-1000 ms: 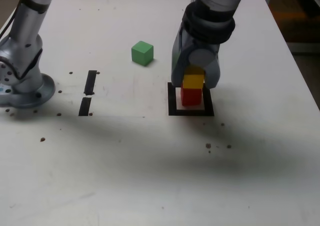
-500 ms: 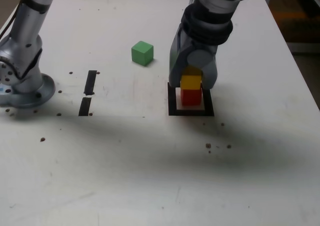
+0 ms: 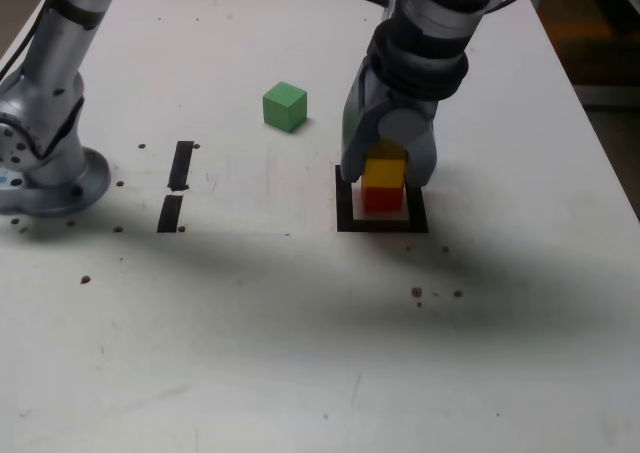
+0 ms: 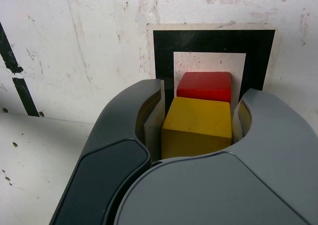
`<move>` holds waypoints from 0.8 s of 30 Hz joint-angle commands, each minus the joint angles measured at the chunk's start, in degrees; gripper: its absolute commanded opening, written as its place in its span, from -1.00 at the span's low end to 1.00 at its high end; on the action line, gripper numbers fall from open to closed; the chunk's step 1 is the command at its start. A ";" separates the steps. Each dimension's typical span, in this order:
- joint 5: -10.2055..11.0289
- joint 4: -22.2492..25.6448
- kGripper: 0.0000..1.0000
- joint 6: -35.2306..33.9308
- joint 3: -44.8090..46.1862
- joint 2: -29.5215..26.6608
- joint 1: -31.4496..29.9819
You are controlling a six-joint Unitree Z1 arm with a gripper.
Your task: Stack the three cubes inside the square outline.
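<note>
The yellow cube [image 3: 385,171] [image 4: 198,128] rests on top of the red cube [image 3: 382,199] [image 4: 204,86], which stands on the white centre of the square outline [image 3: 345,208] [image 4: 164,51]. My gripper [image 3: 388,170] [image 4: 198,120] comes down from above and is shut on the yellow cube, one finger against each side. In the wrist view the red cube peeks out past the yellow one, slightly offset. The green cube [image 3: 285,106] sits alone on the table, towards the exterior view's left and farther back from the outline.
The arm's base [image 3: 45,163] stands at the exterior view's left edge. Two short black tape strips [image 3: 181,163] [image 3: 170,213] lie between the base and the outline. Small dark specks dot the white table [image 3: 300,323]. Its edge runs down the exterior view's right.
My gripper has come down a little with the yellow cube, bringing it onto the red cube. The green cube has not moved.
</note>
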 commanded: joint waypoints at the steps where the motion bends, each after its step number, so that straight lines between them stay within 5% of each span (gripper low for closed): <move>1: -0.05 0.22 0.40 0.16 0.09 -0.06 0.18; 6: 0.17 0.67 0.96 0.18 0.15 -0.45 0.40; 10: 1.03 2.30 0.99 -0.01 0.12 -2.52 0.42; 17: 5.66 8.38 0.99 2.58 5.81 -15.60 3.21; 24: 10.59 4.40 0.99 13.86 20.07 -27.27 14.73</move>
